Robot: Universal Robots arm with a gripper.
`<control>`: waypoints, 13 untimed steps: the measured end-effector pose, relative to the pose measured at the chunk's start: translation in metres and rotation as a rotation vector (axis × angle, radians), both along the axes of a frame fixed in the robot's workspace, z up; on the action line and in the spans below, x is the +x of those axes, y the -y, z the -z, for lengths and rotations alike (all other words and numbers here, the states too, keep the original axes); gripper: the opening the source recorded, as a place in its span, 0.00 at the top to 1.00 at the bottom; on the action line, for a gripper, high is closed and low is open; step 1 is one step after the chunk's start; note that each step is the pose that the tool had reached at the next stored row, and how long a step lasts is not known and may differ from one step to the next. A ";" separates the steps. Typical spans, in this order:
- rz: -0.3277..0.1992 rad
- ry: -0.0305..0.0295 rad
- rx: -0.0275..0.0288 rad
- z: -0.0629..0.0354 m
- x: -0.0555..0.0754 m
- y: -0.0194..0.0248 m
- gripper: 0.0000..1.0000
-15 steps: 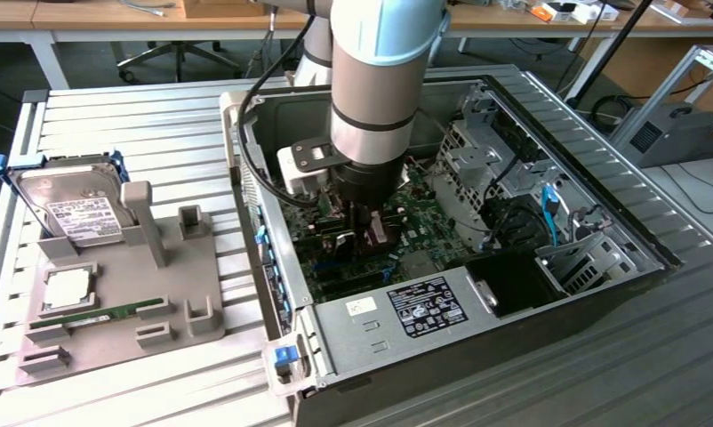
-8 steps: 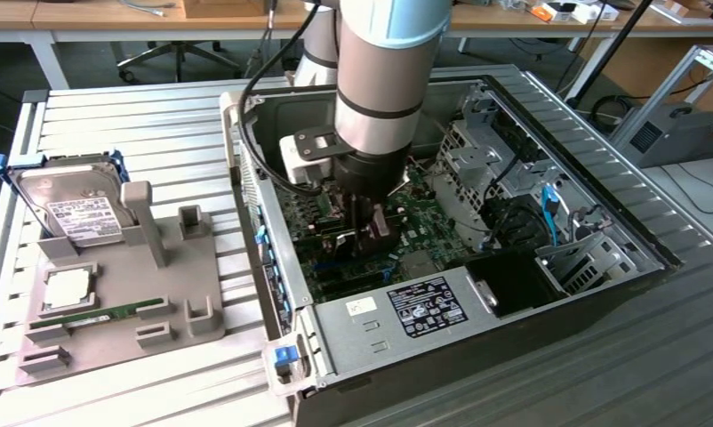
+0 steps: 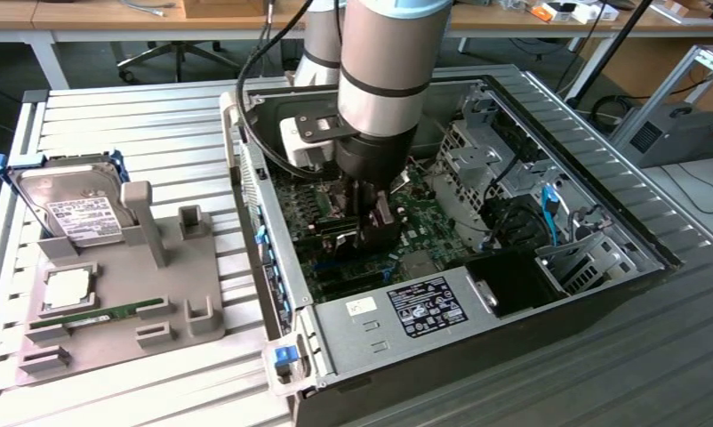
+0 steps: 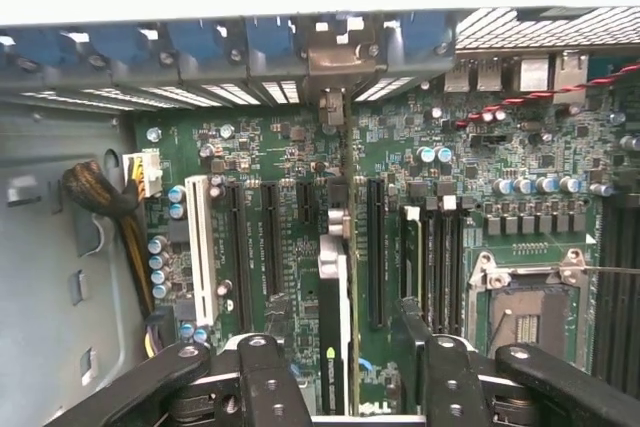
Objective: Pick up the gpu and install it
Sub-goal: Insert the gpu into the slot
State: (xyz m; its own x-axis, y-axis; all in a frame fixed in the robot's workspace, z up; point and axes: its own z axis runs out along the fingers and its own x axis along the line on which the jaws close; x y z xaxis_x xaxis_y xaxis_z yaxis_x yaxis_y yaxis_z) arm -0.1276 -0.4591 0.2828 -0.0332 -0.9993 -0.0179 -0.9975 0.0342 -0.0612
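Note:
The gpu (image 4: pixel 336 292) stands on edge in a slot of the green motherboard (image 4: pixel 270 147), seen from above as a thin dark card. Its silver end bracket (image 4: pixel 331 59) sits at the case's rear slot row. My gripper (image 4: pixel 345 387) is open and straddles the card's top edge, with one black finger (image 4: pixel 262 379) on each side and a gap showing between each finger and the card. In the exterior view the gripper (image 3: pixel 371 233) reaches down into the open computer case (image 3: pixel 641 222), over the motherboard's middle.
On the exterior view's left, a grey holder (image 3: pixel 125 298) carries a silver hard drive in a blue frame (image 3: pixel 78 209), a CPU (image 3: pixel 72 289) and a narrow RAM stick (image 3: pixel 96 314). Inside the case are the CPU socket (image 4: pixel 525 317), a cable bundle (image 4: pixel 100 197) and the power supply (image 3: pixel 422 307).

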 end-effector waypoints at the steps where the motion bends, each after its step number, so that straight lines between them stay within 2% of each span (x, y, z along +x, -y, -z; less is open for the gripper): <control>1: 0.000 -0.0007 0.0000 -0.0022 0.000 0.0000 0.47; 8: 0.001 -0.0047 0.0008 -0.0129 0.000 0.0000 0.47; 11: 0.002 -0.0059 0.0029 -0.0166 0.000 0.0000 0.47; 13: 0.002 -0.0077 0.0067 -0.0196 0.000 0.0000 0.47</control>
